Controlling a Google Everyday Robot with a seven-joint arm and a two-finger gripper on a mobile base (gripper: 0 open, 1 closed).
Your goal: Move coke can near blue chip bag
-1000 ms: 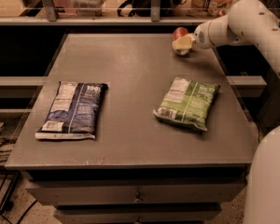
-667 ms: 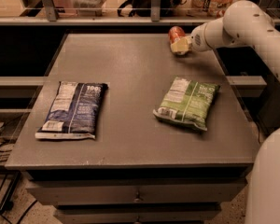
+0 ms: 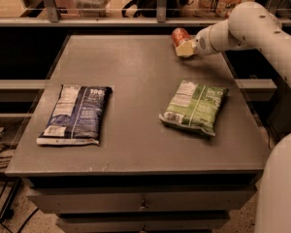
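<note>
Camera view had the gripper [image 3: 185,46] up near the back edge of the worktop [image 3: 136,67], toward the back right corner, on the end of the white arm [image 3: 247,25] that reached in from the right. It looked clamped onto the coke can [image 3: 180,34]. The can sat tilted against the pale gripper tip rather than standing flat, so I read it as held and probably just off the surface, though I couldn't see the gap under it.

So my take: the pick was done and the carry was the step in hand. The next move called for a long diagonal haul across the worktop toward the front left, then setting the can down beside the bag, not on it.

Just in front of the gripper, toward the right edge, lay the green chip bag [image 3: 194,106]. That's the wrong one, and the straight path looked like it would pass left of it. The blue chip bag [image 3: 76,113] lay flat near the front left corner, well apart from the can.

The can itself was small and red, way smaller than either bag. Any white marking was too hard to make out.
</note>
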